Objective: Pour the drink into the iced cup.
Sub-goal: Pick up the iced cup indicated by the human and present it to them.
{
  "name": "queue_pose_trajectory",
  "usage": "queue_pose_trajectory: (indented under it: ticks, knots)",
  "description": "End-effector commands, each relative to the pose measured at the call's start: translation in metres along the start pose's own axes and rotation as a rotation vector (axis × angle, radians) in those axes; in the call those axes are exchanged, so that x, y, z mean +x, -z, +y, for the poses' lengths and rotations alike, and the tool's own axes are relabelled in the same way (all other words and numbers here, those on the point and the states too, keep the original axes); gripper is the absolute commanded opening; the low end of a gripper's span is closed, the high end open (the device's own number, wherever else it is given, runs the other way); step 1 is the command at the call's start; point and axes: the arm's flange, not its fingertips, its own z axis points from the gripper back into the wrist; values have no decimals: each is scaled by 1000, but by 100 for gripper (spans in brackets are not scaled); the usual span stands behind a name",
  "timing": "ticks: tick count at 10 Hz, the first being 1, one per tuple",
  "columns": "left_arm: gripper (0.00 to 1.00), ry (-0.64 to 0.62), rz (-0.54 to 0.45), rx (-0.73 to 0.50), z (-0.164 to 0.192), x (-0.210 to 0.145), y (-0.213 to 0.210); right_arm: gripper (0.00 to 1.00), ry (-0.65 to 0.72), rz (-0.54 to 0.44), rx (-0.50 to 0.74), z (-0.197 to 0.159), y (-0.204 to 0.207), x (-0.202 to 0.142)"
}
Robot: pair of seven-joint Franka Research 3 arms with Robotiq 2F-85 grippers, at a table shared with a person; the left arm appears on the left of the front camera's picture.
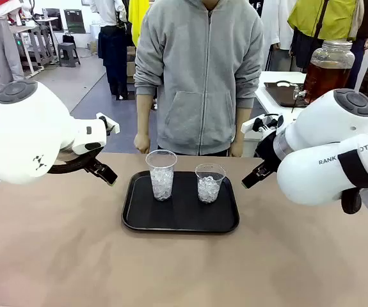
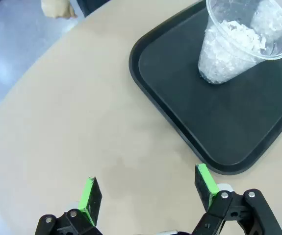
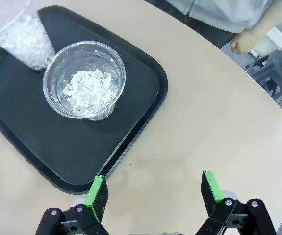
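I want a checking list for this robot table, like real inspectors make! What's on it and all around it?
Surface: tan table with a black tray in the middle.
Job's things: two clear cups of ice on the tray, a taller cup and a shorter cup; amber drink in a jar on a side table behind.
Clutter: nothing seen.
Grippers: left gripper and right gripper both open, empty, above the table beside the tray.
Cables: black cable loops under the left wrist.
Surroundings: a person in a grey hoodie stands at the far edge.
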Motion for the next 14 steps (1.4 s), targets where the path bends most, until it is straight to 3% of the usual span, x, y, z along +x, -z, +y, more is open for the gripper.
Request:
queue_pose_trajectory:
  ticks: [1, 11, 14]
  knots:
    - [100, 2, -7, 3, 1, 1, -2, 100, 3, -3, -2, -1, -1, 0]
    - [100, 0, 0, 0, 0, 0, 0, 100, 0, 0, 0, 0, 0, 0]
    - [100, -15, -30, -14, 8, 28, -35, 100, 28, -34, 187, -20, -39, 22]
